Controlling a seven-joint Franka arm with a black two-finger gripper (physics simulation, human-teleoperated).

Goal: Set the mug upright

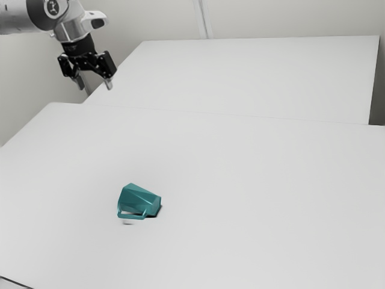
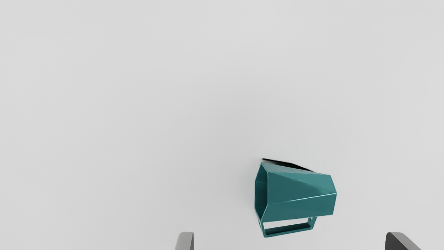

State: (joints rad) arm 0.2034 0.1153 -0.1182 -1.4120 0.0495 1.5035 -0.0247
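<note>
High above the table's far-left part in the exterior view, my gripper (image 1: 95, 85) hangs open and holds nothing. The teal faceted mug (image 1: 140, 199) lies on its side on the white table, well below and apart from the gripper. Its handle faces the camera side there, and its narrower base points to the exterior view's right. In the wrist view, the mug (image 2: 298, 194) shows its open mouth at one end and its handle on the side nearer the fingertips; the gripper (image 2: 289, 241) has its fingers wide apart.
The white table (image 1: 252, 198) extends around the mug. Behind it stands another white surface (image 1: 252, 78), with pale walls beyond. A thin dark line (image 1: 15, 282) crosses the exterior view's near-left corner.
</note>
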